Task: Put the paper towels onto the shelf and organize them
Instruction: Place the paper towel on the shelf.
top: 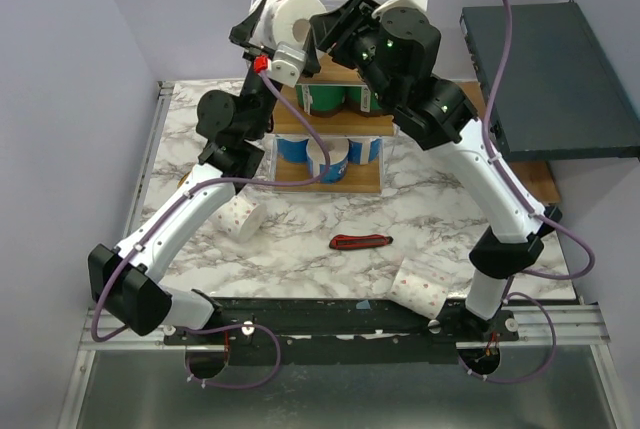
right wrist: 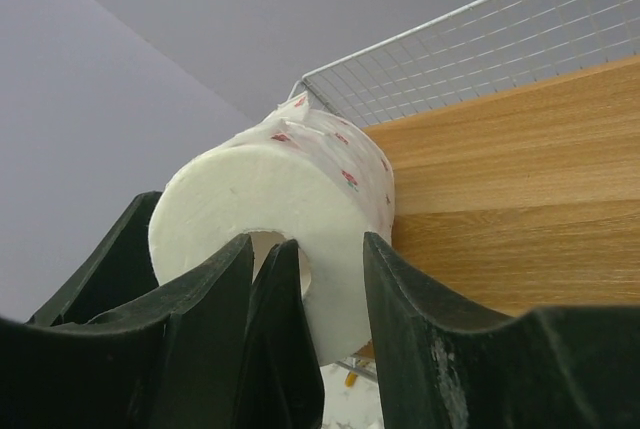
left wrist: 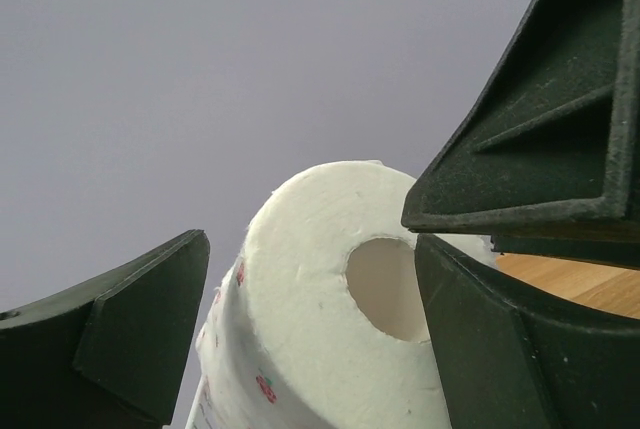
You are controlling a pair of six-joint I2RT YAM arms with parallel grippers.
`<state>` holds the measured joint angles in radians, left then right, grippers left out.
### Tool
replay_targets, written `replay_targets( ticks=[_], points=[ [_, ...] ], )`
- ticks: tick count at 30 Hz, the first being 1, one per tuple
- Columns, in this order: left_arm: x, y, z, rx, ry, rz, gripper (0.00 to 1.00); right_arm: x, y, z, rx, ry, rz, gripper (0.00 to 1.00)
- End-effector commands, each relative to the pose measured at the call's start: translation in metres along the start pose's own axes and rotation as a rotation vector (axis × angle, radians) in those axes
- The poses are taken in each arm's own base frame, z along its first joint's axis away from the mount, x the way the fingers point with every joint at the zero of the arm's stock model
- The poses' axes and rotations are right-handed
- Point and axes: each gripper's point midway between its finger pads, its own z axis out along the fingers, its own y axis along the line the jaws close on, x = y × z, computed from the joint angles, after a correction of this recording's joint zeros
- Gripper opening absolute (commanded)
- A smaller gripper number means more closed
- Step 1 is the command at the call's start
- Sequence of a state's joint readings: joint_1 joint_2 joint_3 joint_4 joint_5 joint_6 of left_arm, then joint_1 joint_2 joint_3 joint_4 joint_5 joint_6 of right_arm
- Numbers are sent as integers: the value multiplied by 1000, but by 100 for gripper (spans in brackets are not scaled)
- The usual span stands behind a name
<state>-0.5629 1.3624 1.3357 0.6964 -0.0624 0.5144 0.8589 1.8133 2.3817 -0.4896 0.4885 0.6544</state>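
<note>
**tabletop_tim:** Starting on the left, what's the left claw (left wrist: 310, 244) got?

**rackrat:** It's just closing on a white cylindrical paper towel roll with tiny red-pink dots (left wrist: 300, 339). The roll's tilted, with its hollow core facing that claw's camera. It's up at the top of the tall white wire-frame shelf with light-brown wooden tiers (right wrist: 500, 189), by the top tier's left corner. Can't tell if the roll touches the wood. Way below that claw, back toward the arm bases, another dotted white roll (top: 240, 217) lies on the white marble-look table (top: 300, 259).

**tabletop_tim:** And the right one?

**rackrat:** The right claw (right wrist: 308, 244) is nose to nose with the left one, fingers apart, gripping nothing. That same roll's end sits just past its tips, and one left-claw finger pokes in between them. Underneath both claws, green-wrapped rolls (top: 330, 99) are on the middle tier and blue-wrapped rolls (top: 295, 147) on the bottom. Lower down on the table there's a red-and-black utility knife (top: 360, 242). Right of that, below the right claw, is a third dotted roll (top: 425, 284).
</note>
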Motion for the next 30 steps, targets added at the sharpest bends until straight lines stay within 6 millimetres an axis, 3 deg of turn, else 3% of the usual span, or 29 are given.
replay_targets(
  ticks=[1,19,30],
  points=[
    [-4,6,8,6,0,-18,86,-16,2,-8,-10,-34,1,51],
    [-10,35,30,-55,39,-130,82,-17,-30,-37,38,-69,13,52],
    [-7,30,45,-19,83,-178,79,-5,-44,-40,58,-56,-22,52]
  ],
)
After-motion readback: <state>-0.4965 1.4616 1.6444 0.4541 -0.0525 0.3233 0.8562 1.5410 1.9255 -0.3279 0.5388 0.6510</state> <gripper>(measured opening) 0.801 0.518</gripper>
